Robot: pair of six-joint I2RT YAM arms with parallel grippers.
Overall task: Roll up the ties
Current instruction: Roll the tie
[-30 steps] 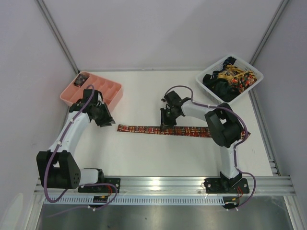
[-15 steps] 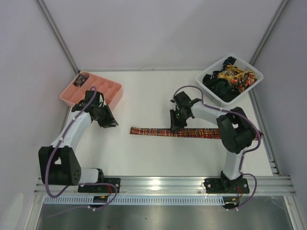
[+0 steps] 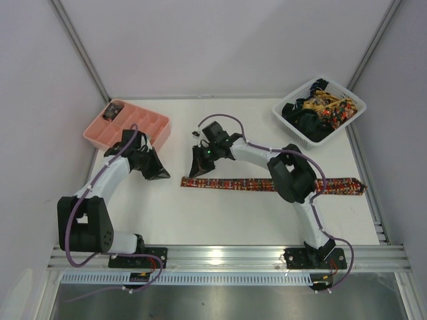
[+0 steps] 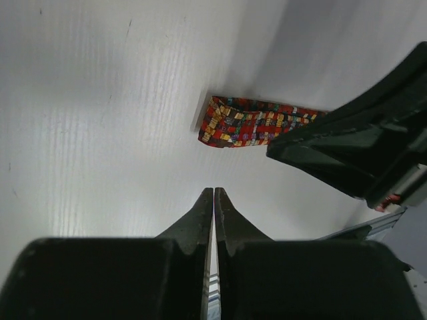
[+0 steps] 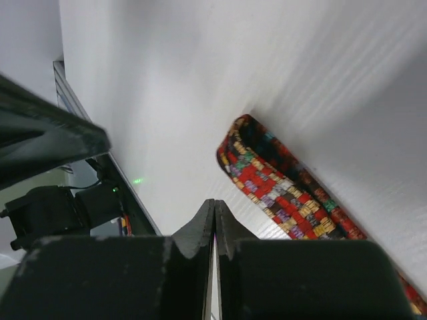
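White table [image 3: 220,217], tie [image 3: 233,183] flat, tip near right edge; left pincer [image 3: 163,175] and right pincer [image 3: 196,172] closed, empty

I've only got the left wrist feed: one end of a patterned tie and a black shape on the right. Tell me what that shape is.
Observer: That is the right gripper, shut and empty, sitting just on the far side of that end of the tie.
Operator: Give me the tie's whole run.
Observer: It lies flat and unrolled in a straight line across the table, passing under the right arm, with its pointed end near the right edge.
Operator: Name what else is on the table.
Observer: A white basket in the far right corner, heaped with more ties.
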